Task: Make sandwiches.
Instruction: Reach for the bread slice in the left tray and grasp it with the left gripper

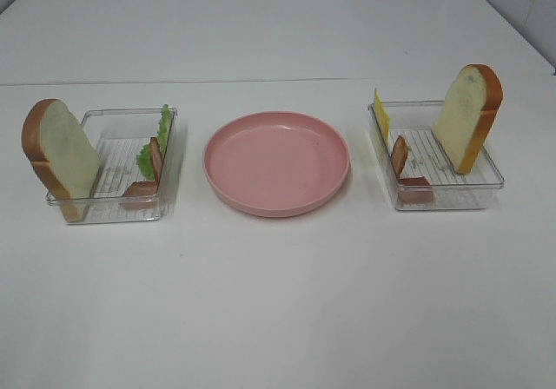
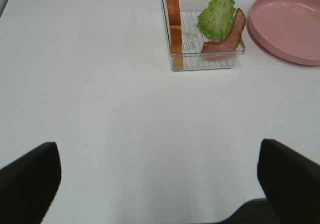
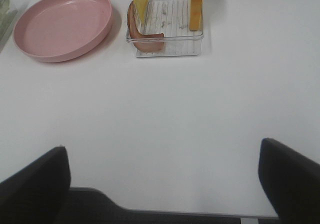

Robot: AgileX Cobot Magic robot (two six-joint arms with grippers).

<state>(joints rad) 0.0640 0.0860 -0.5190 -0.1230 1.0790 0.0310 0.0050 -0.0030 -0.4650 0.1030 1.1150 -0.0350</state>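
Nothing is stacked; the sandwich parts stand in two clear trays. The left tray (image 1: 113, 208) (image 2: 205, 64) holds an upright bread slice (image 1: 61, 154) (image 2: 173, 19), a lettuce leaf (image 1: 158, 137) (image 2: 217, 14) and bacon (image 1: 146, 185) (image 2: 227, 36). In the right tray (image 1: 452, 196) (image 3: 170, 51) are a bread slice (image 1: 469, 115) (image 3: 195, 6), yellow cheese (image 1: 380, 115) (image 3: 138, 1) and bacon (image 1: 404, 168) (image 3: 142, 39). My left gripper (image 2: 159, 156) and right gripper (image 3: 162, 154) are open and empty, well short of their trays. Neither shows in the exterior high view.
A pink plate (image 1: 276, 161) (image 2: 287, 26) (image 3: 62, 24) with nothing on it sits between the two trays on the white table. Bare tabletop lies in front of the trays.
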